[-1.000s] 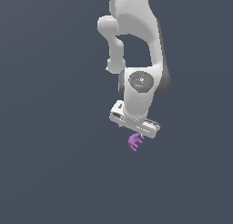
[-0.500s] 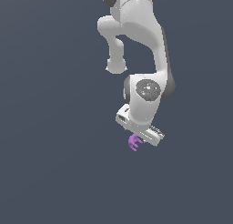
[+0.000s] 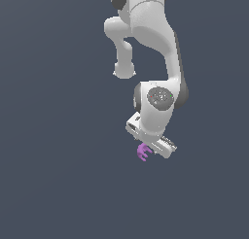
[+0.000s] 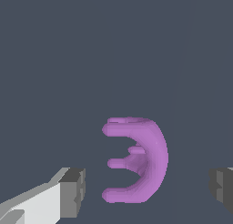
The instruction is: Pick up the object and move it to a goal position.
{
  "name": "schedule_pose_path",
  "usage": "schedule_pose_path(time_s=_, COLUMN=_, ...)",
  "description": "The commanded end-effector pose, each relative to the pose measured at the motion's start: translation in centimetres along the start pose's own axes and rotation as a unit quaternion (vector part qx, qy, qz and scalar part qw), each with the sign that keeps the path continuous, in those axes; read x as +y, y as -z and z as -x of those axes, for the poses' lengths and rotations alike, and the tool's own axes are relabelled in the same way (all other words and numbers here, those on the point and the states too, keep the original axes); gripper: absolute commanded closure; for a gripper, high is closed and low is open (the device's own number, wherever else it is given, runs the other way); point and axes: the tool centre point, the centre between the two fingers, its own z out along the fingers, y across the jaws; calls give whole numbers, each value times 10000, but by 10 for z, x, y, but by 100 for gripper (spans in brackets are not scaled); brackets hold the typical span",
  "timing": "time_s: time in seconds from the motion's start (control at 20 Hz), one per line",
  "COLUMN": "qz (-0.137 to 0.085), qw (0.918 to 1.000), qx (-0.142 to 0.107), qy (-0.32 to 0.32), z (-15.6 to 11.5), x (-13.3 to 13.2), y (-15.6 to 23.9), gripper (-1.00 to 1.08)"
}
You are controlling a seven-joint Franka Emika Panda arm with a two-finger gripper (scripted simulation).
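Note:
The object (image 3: 142,152) is a tiny bright purple claw-like piece with curved prongs, lying on the dark grey ground. My white gripper (image 3: 147,148) is right over it in the exterior view, and the hand covers part of it. In the wrist view the object (image 4: 141,161) lies between my two fingertips (image 4: 73,191), with a clear gap on each side. My gripper (image 4: 148,191) is open and touches nothing that I can see. The prongs point toward one finger, and the curved back faces the other.
The ground is a plain dark grey surface (image 3: 58,184) all around. The white arm (image 3: 151,34) rises above the gripper toward the top of the exterior view. No other object or goal marker shows.
The gripper has come down toward the object and shifted slightly to the exterior view's right. The purple object has stayed where it was.

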Motion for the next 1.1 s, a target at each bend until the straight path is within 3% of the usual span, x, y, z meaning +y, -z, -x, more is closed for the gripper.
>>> schedule_pose_path(time_s=0.0, qz=0, qw=10000, qx=0, qy=-1, z=0, x=0, y=-1, gripper=-92)
schedule_pose_path(time_s=0.5, qz=-1, qw=10000, qx=2, qy=-21, z=1, x=1, y=-45, gripper=-92)
schedule_pose_path(time_s=0.8, qz=-1, qw=10000, qx=2, qy=-25, z=0, x=0, y=-50, gripper=-92)
schedule_pose_path(time_s=0.85, qz=-1, qw=10000, qx=2, qy=-25, z=0, x=0, y=-50, gripper=108)
schedule_pose_path(time_s=1.05, qz=-1, qw=10000, qx=2, qy=-25, z=0, x=0, y=-50, gripper=108)
